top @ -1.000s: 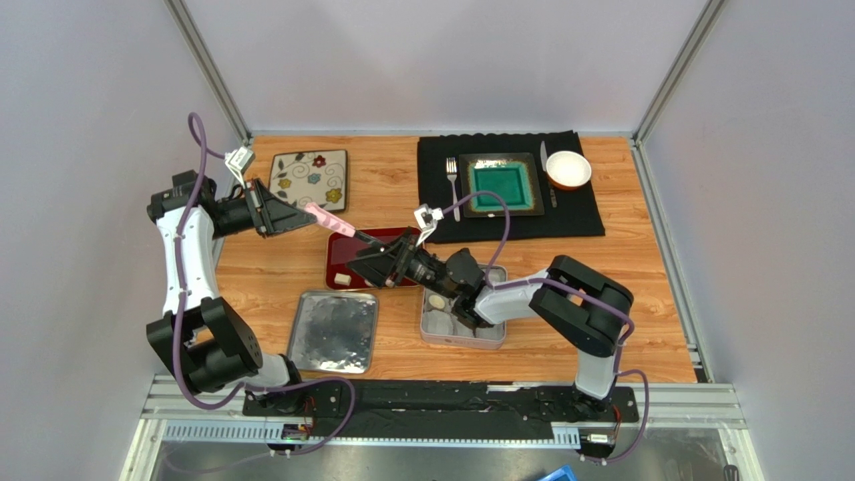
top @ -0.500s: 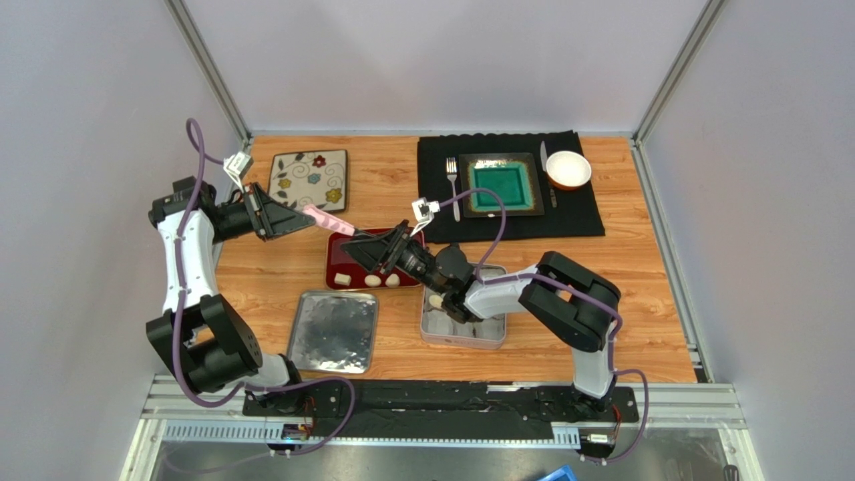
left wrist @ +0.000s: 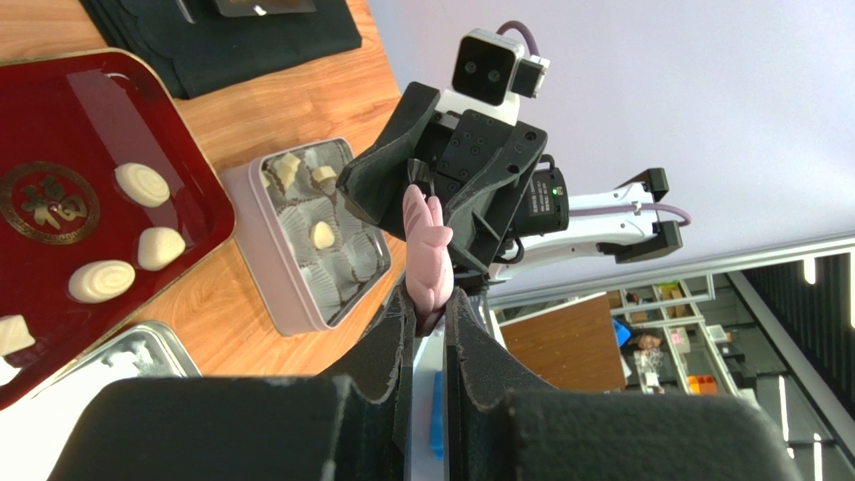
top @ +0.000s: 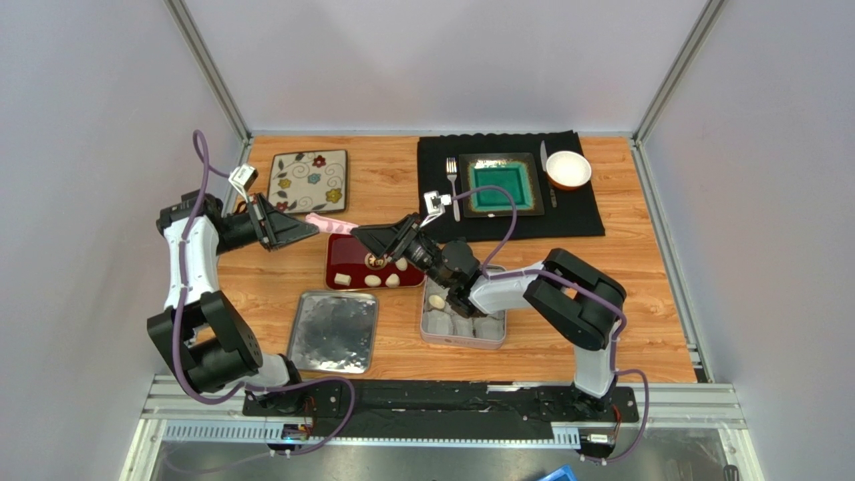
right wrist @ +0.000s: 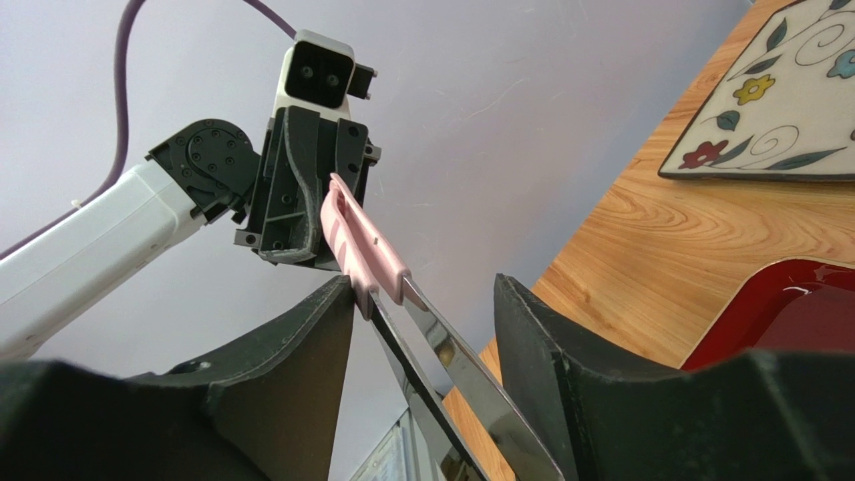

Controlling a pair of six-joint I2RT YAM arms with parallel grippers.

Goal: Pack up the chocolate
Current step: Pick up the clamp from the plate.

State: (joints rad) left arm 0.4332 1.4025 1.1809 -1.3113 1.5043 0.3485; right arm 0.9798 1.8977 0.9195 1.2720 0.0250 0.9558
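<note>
The pink-handled tongs are clamped by the handle end in the left gripper, whose fingers are pressed together on them, and they are held in the air above the table's left half. Their metal blades are seen to pass between the fingers of the right gripper; those jaws are stood apart around the blades, one finger just beside the pink handle, and a firm hold is not shown. The right gripper is raised over the far part of the red tray. Most of the chocolate is found on that tray: cream lumps are spread over its near half, apart from one another. A few more lumps are seated in white paper cups inside the tin, which is set just right of the tray. The lid is laid flat in front of the tray. A flowered plate is placed at the far left, and a black mat with a green plate, a fork and a white bowl is laid at the far right
</note>
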